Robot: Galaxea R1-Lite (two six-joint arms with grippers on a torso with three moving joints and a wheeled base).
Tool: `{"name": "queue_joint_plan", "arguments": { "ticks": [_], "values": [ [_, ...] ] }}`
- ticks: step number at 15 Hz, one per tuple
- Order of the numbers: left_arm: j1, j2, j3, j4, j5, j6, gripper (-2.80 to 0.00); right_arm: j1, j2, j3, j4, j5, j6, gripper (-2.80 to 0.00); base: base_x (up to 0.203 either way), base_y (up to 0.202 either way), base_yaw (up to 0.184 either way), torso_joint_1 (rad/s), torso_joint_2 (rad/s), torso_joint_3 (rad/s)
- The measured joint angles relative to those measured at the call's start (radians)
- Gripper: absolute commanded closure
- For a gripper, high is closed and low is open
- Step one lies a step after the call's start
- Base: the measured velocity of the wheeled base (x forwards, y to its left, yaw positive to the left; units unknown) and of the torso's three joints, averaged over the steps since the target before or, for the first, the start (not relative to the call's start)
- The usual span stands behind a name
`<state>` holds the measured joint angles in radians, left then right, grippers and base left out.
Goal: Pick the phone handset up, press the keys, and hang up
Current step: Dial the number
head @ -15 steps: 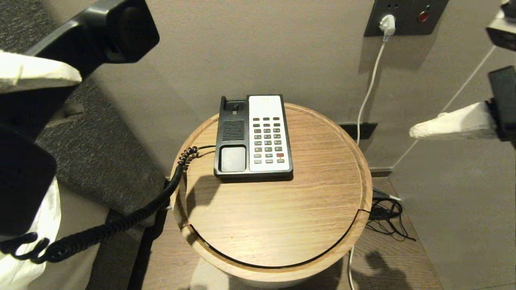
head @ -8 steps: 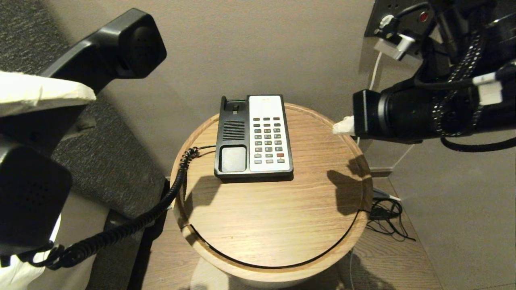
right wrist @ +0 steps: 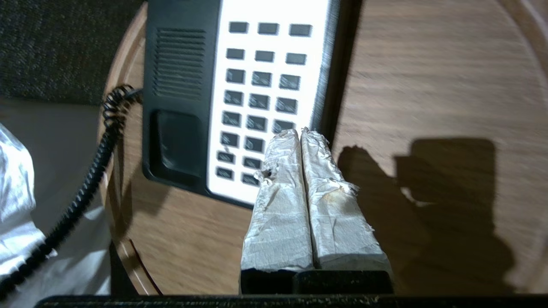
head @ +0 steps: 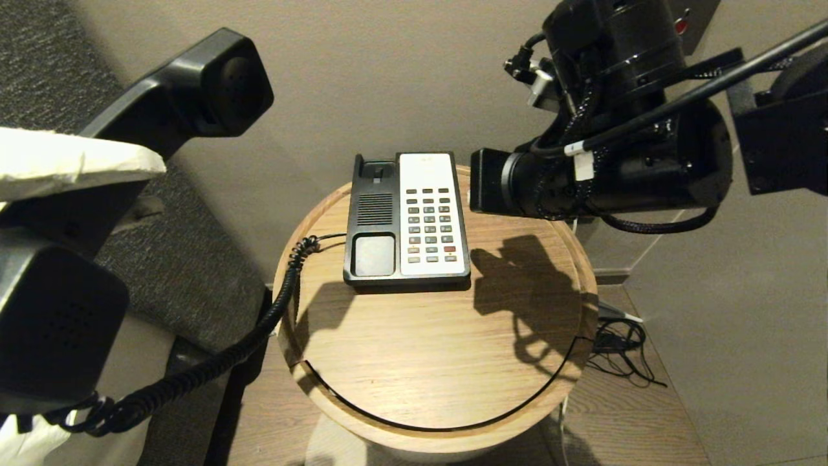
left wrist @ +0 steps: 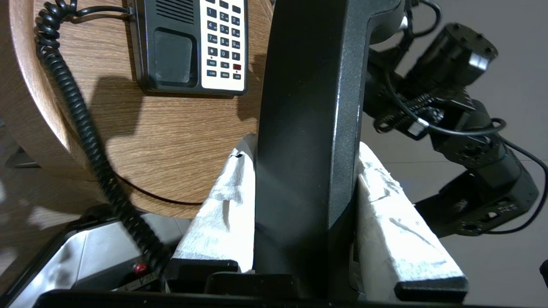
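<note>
Both fingers of the left end effector (left wrist: 306,201) clamp the phone handset (left wrist: 306,128).

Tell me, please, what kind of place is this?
Probably a hotel room or bedroom: a corded desk phone on a round wooden side table, and a wall socket panel behind it.
</note>
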<state>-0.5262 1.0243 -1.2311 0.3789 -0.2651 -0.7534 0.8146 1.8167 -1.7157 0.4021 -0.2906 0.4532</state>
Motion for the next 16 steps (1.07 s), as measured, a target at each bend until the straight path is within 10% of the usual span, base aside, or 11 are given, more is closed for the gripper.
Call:
{"name": "queue_joint_plan", "arguments": {
  "ticks": [16],
  "values": [
    [0.000, -0.002, 0.017, -0.001, 0.000, 0.002, 0.00, 0.026, 0.199, -0.143, -0.001, -0.008, 0.015, 0.00, 0.000, 0.000, 0.000, 0.000, 0.00, 0.000]
  ]
}}
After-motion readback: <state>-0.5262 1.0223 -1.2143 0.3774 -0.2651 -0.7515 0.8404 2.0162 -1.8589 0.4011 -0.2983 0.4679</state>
